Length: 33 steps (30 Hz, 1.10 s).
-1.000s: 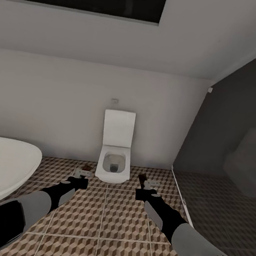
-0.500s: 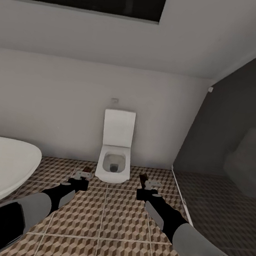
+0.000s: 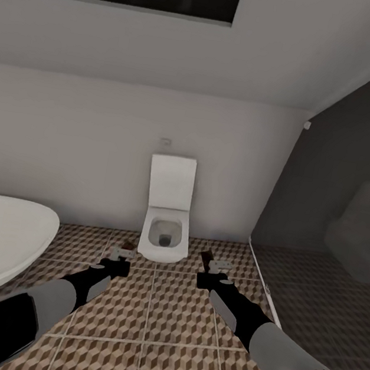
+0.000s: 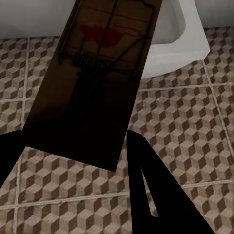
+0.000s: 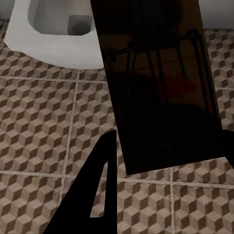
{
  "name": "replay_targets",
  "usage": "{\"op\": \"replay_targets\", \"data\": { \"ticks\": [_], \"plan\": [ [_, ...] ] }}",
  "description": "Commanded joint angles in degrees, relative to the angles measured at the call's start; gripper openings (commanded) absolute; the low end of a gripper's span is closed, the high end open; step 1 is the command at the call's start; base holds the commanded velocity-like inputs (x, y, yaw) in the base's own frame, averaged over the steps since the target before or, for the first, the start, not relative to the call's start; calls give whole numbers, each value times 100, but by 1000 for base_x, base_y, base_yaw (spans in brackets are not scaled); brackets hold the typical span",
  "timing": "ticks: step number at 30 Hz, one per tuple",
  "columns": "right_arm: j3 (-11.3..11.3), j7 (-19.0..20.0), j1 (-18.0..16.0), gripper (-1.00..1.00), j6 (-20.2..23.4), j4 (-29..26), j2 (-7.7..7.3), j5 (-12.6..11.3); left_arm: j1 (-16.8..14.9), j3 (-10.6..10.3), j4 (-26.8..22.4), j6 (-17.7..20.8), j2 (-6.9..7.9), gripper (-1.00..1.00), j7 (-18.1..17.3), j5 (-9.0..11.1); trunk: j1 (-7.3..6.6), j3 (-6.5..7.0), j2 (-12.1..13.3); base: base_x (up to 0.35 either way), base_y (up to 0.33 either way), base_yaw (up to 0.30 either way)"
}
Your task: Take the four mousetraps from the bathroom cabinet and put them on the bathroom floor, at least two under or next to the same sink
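1. Between the left gripper's (image 3: 119, 253) dark fingers (image 4: 151, 195) sits a mousetrap (image 4: 100, 78), a flat tan board with dark wire and a red spot, held above the bathroom floor (image 3: 151, 323); the fingers are closed onto it.
2. Over on the right, the right gripper (image 3: 213, 265) has a second mousetrap (image 5: 158, 87) pinched the same way, its board in deep shadow, wire and a faint reddish patch just visible, one dark finger (image 5: 95, 185) showing at its near edge.
3. Both traps are in the air over the cube-patterned tiles, just on the near side of the toilet (image 3: 166, 218), one on each side of its bowl.
4. Both arms reach forward from the near edge of the scene, left arm (image 3: 65, 297) and right arm (image 3: 246, 326), black forearms with grey upper sleeves.
5. Against the far white wall (image 3: 66, 142) stands the toilet with its lid up.
6. At the near left is the rounded white rim of a bathtub (image 3: 2, 245).
7. To the right, a dark glass panel (image 3: 334, 220) carries a dim reflection of the toilet.
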Motion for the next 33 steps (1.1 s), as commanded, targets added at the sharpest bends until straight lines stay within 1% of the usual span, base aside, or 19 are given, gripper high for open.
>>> {"op": "replay_targets", "data": {
  "ticks": [1, 33],
  "plan": [
    [49, -57, -8, -100, 17, -17, -9, -50, -2, -49, -3, -9, -4, -100, 38, 15, 24, -35, -51, 0, 0, 0],
    [57, -47, -8, -100, -8, -13, 0, -58, 21, -49, -12, -18, -11, -100, 38, 6, 727, -885, -1335, 0, 0, 0]
  ]
}}
